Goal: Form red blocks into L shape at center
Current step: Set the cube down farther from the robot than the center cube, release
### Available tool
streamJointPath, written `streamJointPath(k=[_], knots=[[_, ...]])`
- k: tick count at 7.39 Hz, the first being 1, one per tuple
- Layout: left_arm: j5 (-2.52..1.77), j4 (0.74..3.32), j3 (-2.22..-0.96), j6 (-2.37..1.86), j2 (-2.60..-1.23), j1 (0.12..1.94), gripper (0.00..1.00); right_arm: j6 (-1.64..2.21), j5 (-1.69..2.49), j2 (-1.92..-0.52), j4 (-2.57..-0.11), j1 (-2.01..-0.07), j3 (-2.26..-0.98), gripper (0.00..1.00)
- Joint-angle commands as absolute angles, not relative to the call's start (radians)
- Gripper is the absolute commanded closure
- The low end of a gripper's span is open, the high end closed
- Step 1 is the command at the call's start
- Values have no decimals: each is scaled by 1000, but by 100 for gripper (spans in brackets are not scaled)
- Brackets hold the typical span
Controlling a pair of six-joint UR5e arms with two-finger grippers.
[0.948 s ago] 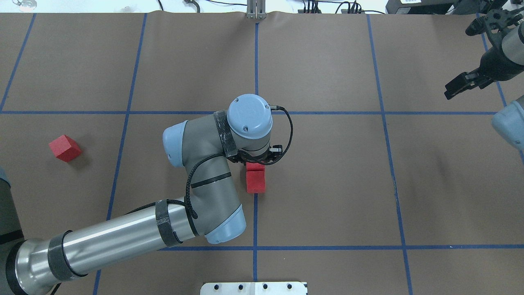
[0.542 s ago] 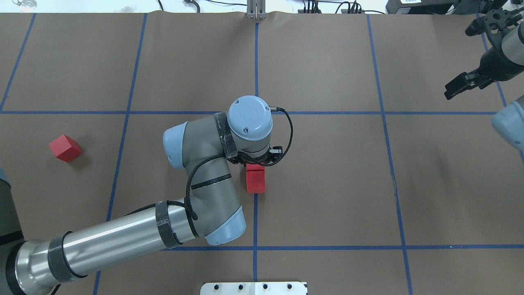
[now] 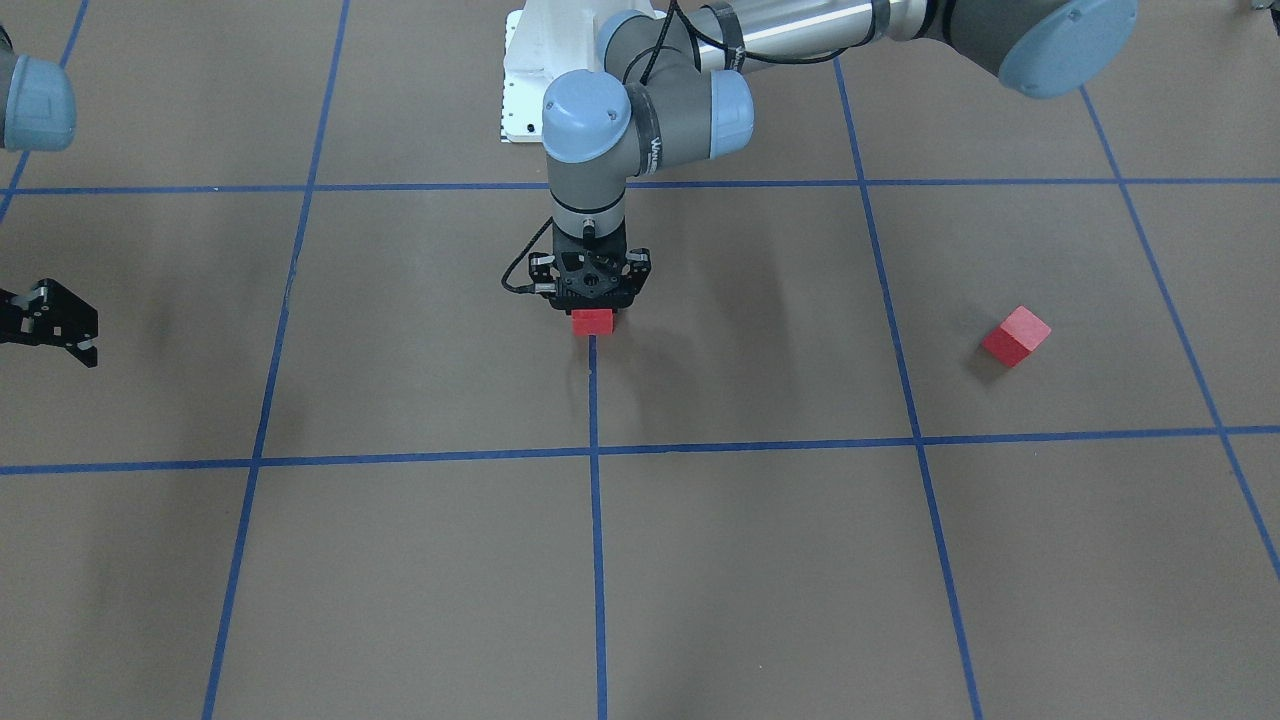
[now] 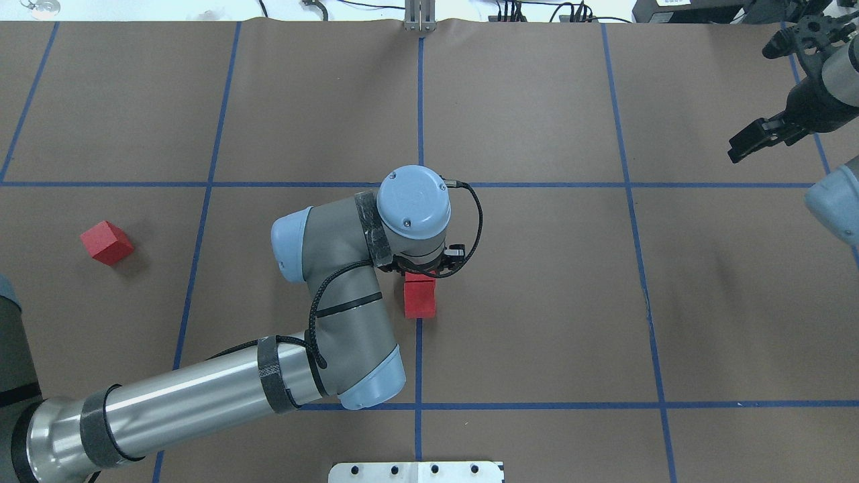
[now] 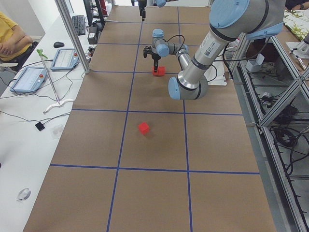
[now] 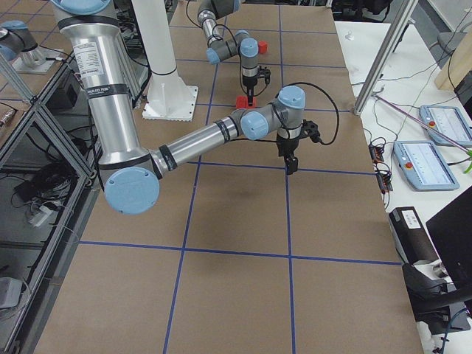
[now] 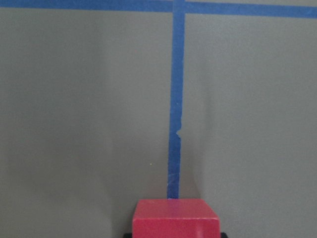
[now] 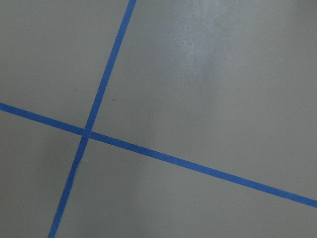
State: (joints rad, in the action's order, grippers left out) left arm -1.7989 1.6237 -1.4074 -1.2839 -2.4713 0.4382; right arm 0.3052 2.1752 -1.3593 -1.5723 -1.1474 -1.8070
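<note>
Two red blocks sit in a row on the middle blue line (image 4: 419, 355) at the center. The nearer block (image 4: 420, 303) lies free on the table. My left gripper (image 4: 420, 272) points straight down, shut on the farther block (image 3: 591, 321), which fills the bottom of the left wrist view (image 7: 174, 218). A third red block (image 4: 106, 242) (image 3: 1015, 336) lies alone, turned at an angle, far out on my left side. Far to the right and well above the table, my right gripper (image 4: 738, 149) (image 3: 85, 335) hangs open and holds nothing; the right wrist view shows only tape lines.
The white robot base plate (image 4: 416, 471) is at the near edge. A metal post (image 4: 420, 17) stands at the far edge on the middle line. In the left side view, a desk with tablets (image 5: 29, 77) and a seated person's arm (image 5: 12, 38) lie beyond the table.
My left wrist has shifted slightly toward the robot base, covering more of the gripped block. The blocks on the table and the right arm have not moved.
</note>
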Motion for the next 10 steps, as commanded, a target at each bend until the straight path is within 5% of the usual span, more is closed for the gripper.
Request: streamJointPath(k=[1, 3, 7, 8, 10], knots=[[-1789, 1623, -1411, -1284, -2471, 434, 51, 305, 2175, -1359, -1572, -1147, -1807, 1], [-1787, 1624, -1411, -1282, -2471, 434, 34, 305, 2175, -1359, -1572, -1147, -1805, 1], [-1787, 1623, -1411, -1281, -2470, 436, 34, 305, 2175, -1358, -1572, -1147, -1805, 1], [-1789, 1623, -1413, -1272, -2470, 436, 8, 305, 2175, -1358, -1572, -1147, -1805, 1], [-1786, 1623, -1416, -1270, -2468, 440, 0, 308, 2174, -1358, -1572, -1147, -1804, 1]])
